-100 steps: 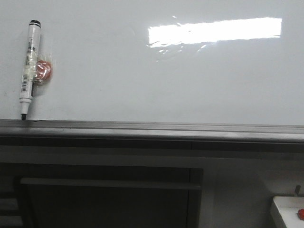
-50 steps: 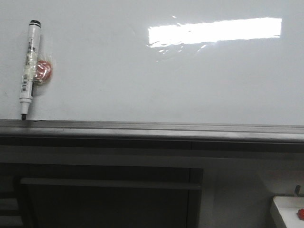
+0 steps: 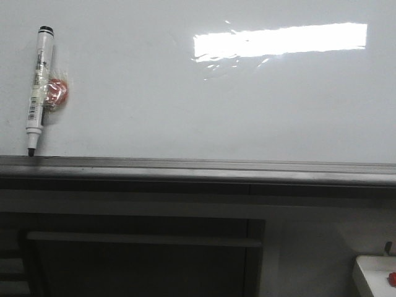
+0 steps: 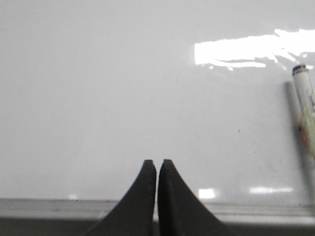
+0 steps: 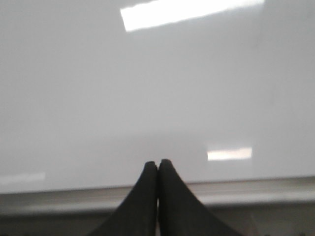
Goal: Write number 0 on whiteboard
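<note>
The whiteboard (image 3: 204, 105) is glossy white with a bright light glare; no number 0 shows on it. A white marker pen (image 3: 38, 86) with a dark cap stands tip down against the board at the far left, its tip on the grey ledge (image 3: 198, 166), with a red blob beside it. The pen also shows in the left wrist view (image 4: 306, 105). My left gripper (image 4: 157, 162) is shut and empty, facing bare board left of the pen. My right gripper (image 5: 157, 162) is shut and empty, facing bare board above the ledge. Neither gripper shows in the front view.
Below the ledge is a dark cabinet front with a horizontal bar (image 3: 142, 238). A white tray corner (image 3: 374, 272) with a small red thing sits at the lower right.
</note>
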Action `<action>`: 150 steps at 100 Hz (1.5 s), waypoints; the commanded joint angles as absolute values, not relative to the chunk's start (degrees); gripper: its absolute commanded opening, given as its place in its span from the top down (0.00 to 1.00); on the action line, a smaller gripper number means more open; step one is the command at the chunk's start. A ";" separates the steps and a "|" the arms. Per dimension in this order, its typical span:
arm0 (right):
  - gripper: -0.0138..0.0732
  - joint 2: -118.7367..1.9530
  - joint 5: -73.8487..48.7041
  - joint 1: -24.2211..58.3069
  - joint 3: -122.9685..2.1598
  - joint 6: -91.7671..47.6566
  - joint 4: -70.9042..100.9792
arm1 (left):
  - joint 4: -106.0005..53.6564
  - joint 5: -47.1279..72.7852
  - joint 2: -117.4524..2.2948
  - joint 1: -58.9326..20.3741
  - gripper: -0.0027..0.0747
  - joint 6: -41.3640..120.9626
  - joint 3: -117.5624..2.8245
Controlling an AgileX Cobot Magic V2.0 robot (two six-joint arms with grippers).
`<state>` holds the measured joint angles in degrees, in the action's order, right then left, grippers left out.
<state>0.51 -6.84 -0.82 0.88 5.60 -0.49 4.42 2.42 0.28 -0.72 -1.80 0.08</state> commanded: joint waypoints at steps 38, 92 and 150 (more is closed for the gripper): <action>0.90 1.78 7.80 -1.18 2.06 5.78 -0.41 | -0.79 -7.22 1.65 -0.71 0.99 -2.13 0.57; 0.90 -12.67 -31.73 -1.08 -25.14 10.43 2.29 | -1.93 3.84 -16.67 -0.71 0.99 -2.13 -19.37; 0.90 -13.16 -29.59 -1.08 -25.03 10.43 2.27 | 0.48 -6.26 -19.14 -3.57 0.40 -1.85 -19.31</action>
